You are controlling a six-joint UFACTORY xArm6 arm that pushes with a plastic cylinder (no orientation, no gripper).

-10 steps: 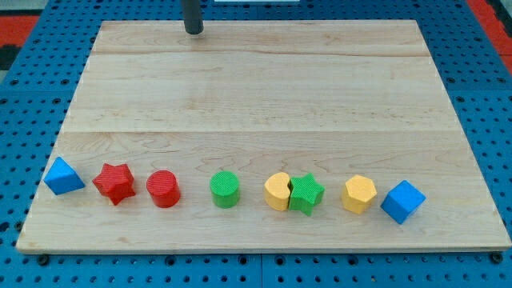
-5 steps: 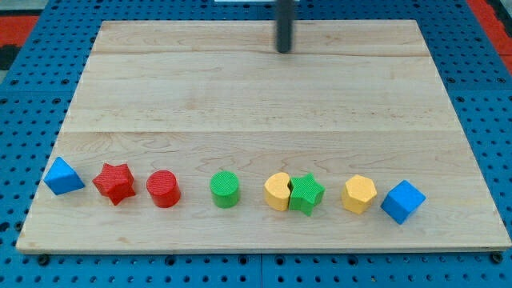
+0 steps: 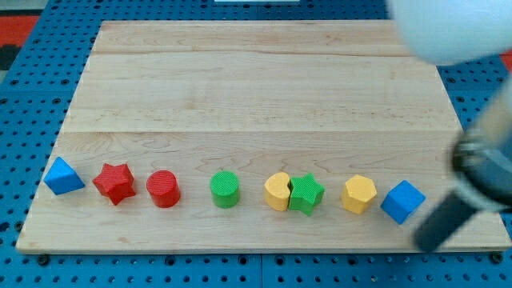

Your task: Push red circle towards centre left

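Observation:
The red circle (image 3: 163, 189) lies near the board's bottom left, in a row of blocks, with a red star (image 3: 114, 182) just to its left and a green circle (image 3: 225, 190) to its right. My rod enters blurred from the view's right, and my tip (image 3: 426, 241) is at the bottom right, just below and right of the blue cube (image 3: 402, 201). The tip is far to the right of the red circle.
The row also holds a blue triangle (image 3: 62, 176) at the far left, a yellow notched block (image 3: 277, 191) touching a green star (image 3: 306, 194), and a yellow hexagon (image 3: 359, 194). The arm's blurred white body (image 3: 448, 28) covers the board's (image 3: 256, 88) top right corner.
My tip has swept from the top middle of the board to the bottom right, beside the blue cube. The arm's body now shows at the right. No block has moved.

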